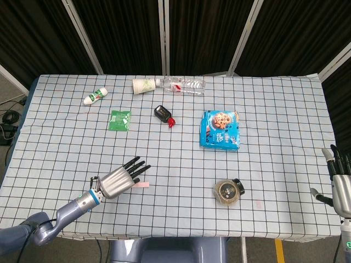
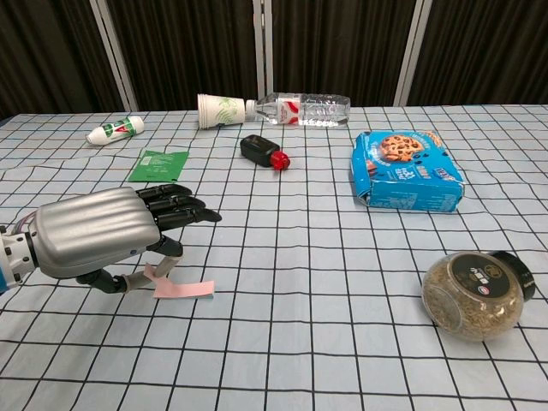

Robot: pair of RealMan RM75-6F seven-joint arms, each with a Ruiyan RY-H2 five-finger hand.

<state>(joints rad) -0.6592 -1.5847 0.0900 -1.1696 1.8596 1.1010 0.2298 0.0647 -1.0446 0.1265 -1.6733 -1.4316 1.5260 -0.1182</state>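
Note:
My left hand [image 1: 118, 179] [image 2: 94, 233] hovers low over the front left of the table, palm down, fingers stretched toward the right. Under it lies a pink paper strip [image 1: 141, 185] [image 2: 184, 289], flat on the checked cloth. The thumb and one bent finger reach down on either side of the strip's raised left end, touching or nearly touching it. My right hand [image 1: 341, 186] stands off the table's right edge, fingers pointing forward and apart, holding nothing; the chest view does not show it.
A round jar [image 1: 228, 191] [image 2: 475, 294] lies front right. A blue cookie box [image 1: 220, 129], a black object with a red cap [image 1: 163, 113] and a green sachet [image 1: 120, 120] sit mid-table. A paper cup [image 1: 143, 85], clear bottle [image 1: 184, 84] and small white bottle [image 1: 95, 96] lie at the back.

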